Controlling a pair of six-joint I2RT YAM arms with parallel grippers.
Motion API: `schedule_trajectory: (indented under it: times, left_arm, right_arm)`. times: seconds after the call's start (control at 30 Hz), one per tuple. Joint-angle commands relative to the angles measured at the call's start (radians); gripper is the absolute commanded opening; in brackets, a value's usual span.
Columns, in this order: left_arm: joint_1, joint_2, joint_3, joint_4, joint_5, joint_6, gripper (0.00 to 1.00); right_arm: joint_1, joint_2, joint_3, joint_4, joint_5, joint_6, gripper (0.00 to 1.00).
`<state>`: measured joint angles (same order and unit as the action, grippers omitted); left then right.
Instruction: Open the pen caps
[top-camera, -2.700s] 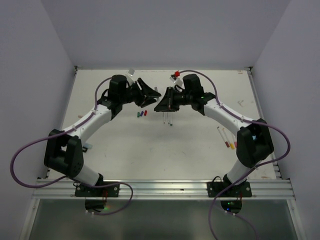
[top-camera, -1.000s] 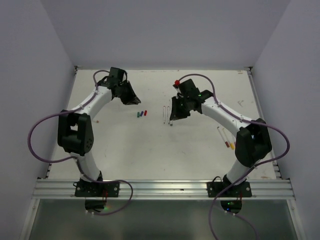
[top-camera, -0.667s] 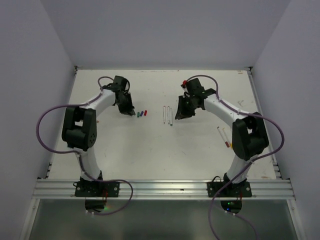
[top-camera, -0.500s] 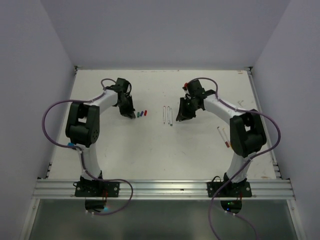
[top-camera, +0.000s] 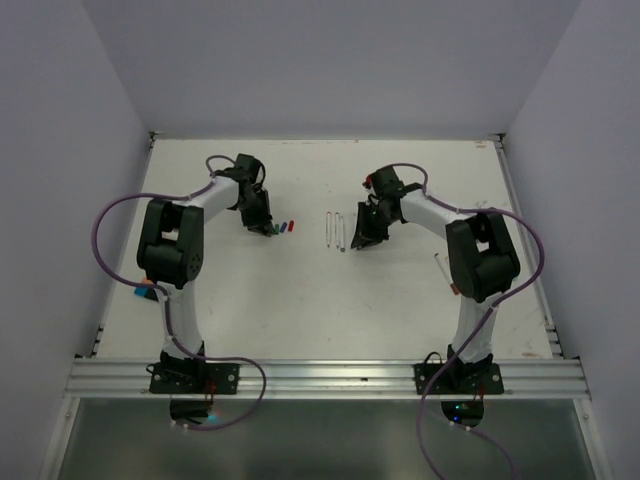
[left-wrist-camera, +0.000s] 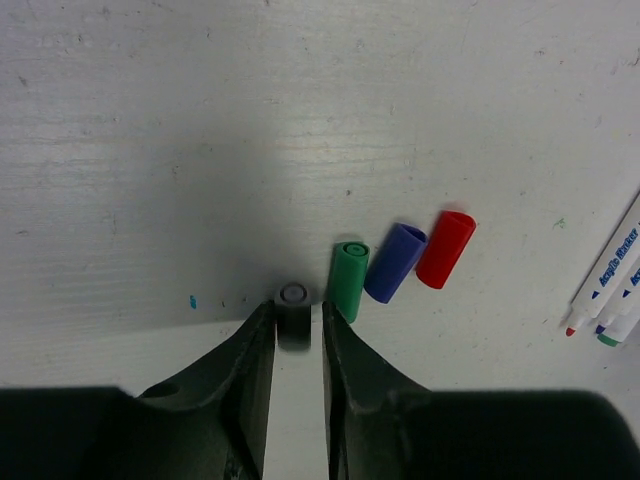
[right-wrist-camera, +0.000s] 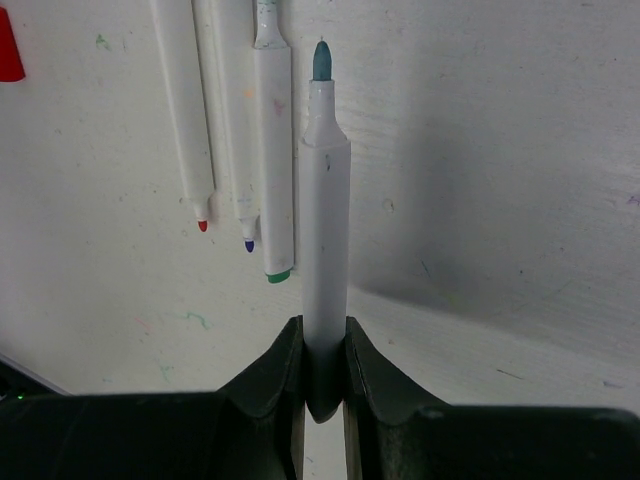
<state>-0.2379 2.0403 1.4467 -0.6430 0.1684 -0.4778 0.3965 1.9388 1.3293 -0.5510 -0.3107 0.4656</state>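
As the left pincer (left-wrist-camera: 296, 318) lets go of a dark cap (left-wrist-camera: 293, 298) and the right pincer (right-wrist-camera: 322, 338) grips a bared pen (right-wrist-camera: 323, 200), three more caps (left-wrist-camera: 394, 262) lie off.

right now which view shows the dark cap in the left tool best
Left wrist: the dark cap is loose between the left tool's fingers, close beside the green cap. In top external it cannot be made out against that tool; right wrist misses it entirely.

My arms (top-camera: 178, 318) are white tubes with black joint housings, a purple cable (top-camera: 100, 226) looping behind each. My fingers (left-wrist-camera: 243, 370) are matte black, tapering toward the jaws' tips, perhaps rubber-faced.
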Motion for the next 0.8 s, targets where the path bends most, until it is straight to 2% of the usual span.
schedule_trajectory:
  times: [0.0, 0.4, 0.77]
  left_arm:
    - [-0.005, -0.003, -0.005, 0.022, -0.001, 0.011, 0.28]
    - [-0.003, -0.049, -0.031, 0.046, -0.001, -0.028, 0.45]
    - [0.003, -0.178, -0.051, 0.017, -0.015, -0.053, 0.48]
  right_arm:
    - [-0.008, 0.003, 0.016, 0.029, -0.033, -0.021, 0.00]
    - [-0.012, 0.061, 0.022, 0.040, -0.059, -0.054, 0.00]
    - [-0.010, 0.132, 0.107, 0.005, -0.042, -0.093, 0.11]
